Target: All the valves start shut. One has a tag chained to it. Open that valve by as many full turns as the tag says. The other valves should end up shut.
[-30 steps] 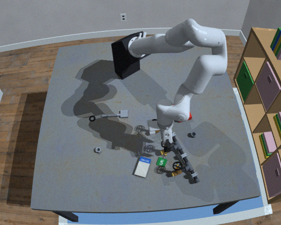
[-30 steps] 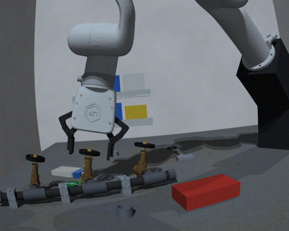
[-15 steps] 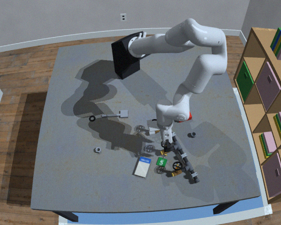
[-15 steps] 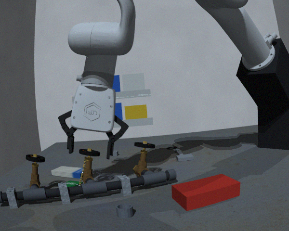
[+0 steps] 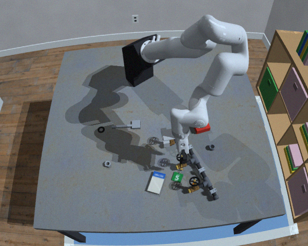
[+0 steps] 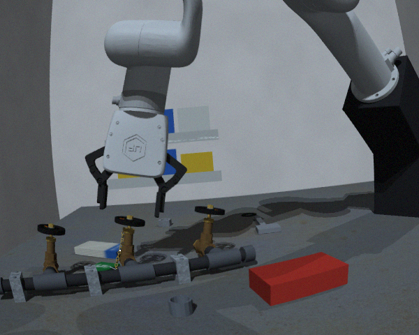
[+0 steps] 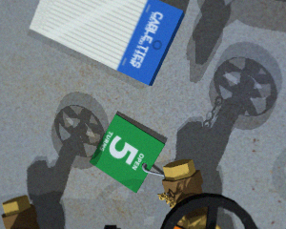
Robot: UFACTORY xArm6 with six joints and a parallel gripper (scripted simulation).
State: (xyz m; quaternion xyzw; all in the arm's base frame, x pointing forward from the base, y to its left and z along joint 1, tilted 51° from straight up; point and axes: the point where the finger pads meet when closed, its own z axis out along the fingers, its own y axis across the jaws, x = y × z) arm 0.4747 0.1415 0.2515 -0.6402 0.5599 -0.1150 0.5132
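A grey pipe (image 6: 123,272) carries three brass valves with black handwheels. The middle valve (image 6: 129,220) has a chain down to a green tag (image 7: 128,152) that reads "5", with "TURNS" and "OPEN" beside it. The tag also shows in the top view (image 5: 176,177). The left valve (image 6: 51,229) and the right valve (image 6: 209,210) have no tag. My gripper (image 6: 130,205) is open and empty. It hangs straight above the middle valve's handwheel, one finger on each side, tips a little above the wheel. In the wrist view the wheel's rim (image 7: 207,213) shows at the bottom edge.
A white and blue box of cable ties (image 7: 107,33) lies beside the tag. A red block (image 6: 298,276) lies right of the pipe. A short grey ring (image 6: 181,306) stands in front of the pipe. A nut (image 5: 106,163), a black ring (image 5: 101,127) and a grey tool (image 5: 127,124) lie farther off.
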